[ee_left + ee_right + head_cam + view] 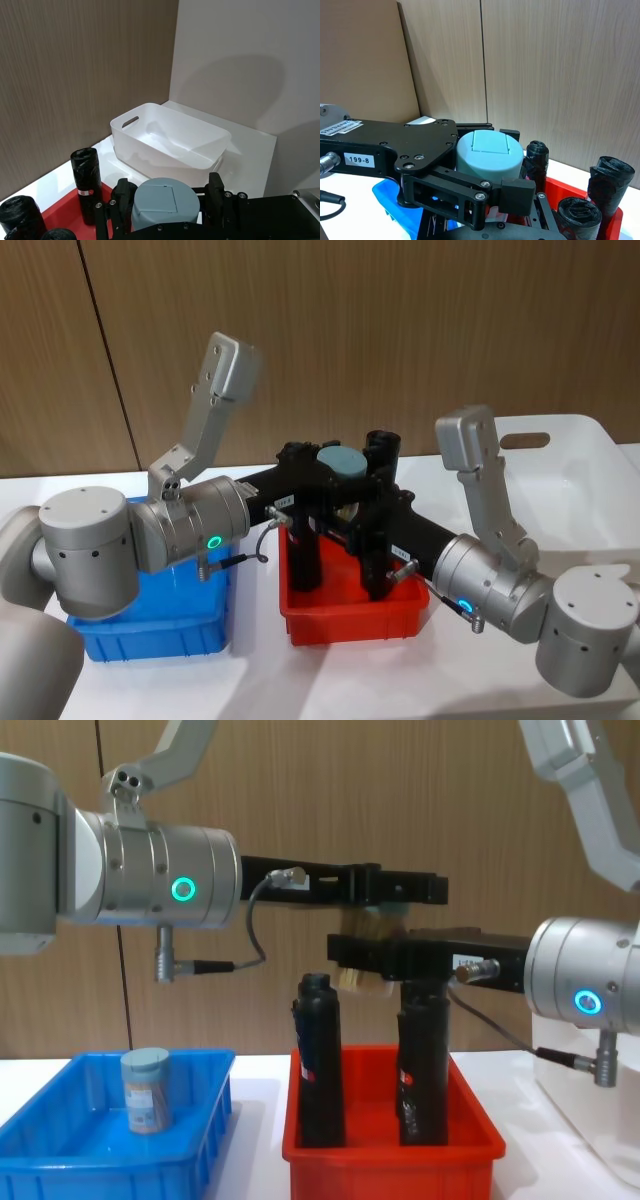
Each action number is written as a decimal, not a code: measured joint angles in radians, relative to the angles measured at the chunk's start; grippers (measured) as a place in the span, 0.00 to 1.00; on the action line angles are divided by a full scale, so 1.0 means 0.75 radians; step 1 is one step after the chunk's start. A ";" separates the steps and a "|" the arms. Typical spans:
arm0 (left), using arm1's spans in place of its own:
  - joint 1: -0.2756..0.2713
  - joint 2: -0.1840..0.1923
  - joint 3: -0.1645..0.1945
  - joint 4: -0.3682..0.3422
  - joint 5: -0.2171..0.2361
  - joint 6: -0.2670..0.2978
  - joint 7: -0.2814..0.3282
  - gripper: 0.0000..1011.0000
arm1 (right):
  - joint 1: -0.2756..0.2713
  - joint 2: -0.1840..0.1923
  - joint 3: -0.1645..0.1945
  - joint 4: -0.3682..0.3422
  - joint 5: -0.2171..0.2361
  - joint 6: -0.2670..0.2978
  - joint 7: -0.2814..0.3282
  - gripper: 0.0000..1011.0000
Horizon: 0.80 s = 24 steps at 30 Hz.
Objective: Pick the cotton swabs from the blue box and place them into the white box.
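**One tub in the air above the red bin, with both grippers at it**

A cotton swab tub [372, 920] is held in the air over the red bin [390, 1165], between the blue box [215, 1120] and the white box [145, 157]. It is kept upright, with its pale blue-grey lid [343, 458] on top.

The left gripper [168, 201] is reached in from the robot's left at the height of the lid. Its fingers [216, 192] are open on both sides of the tub, so the tub is not clamped there. The right gripper [365, 955] is brought in from the robot's right, just under the left one, at the lower part of the same tub. Whether it is closed on the tub or only placed around it cannot be told.

A second tub [146, 1090] is seen standing upright inside the blue box, on the robot's left. The white box is placed on the table [260, 680] at the robot's right, beyond the red bin. Black cylinders [320, 1060] are stood upright in the red bin, below the two grippers.
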 joint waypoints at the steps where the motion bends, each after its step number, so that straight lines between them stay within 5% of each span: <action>1: 0.000 0.000 0.000 0.000 0.000 0.000 0.000 0.99 | 0.000 0.000 0.000 0.000 0.001 -0.001 -0.001 0.66; 24: 0.000 0.000 -0.001 0.000 -0.001 -0.001 0.000 0.99 | -0.042 0.024 -0.001 0.021 0.031 -0.021 -0.050 0.66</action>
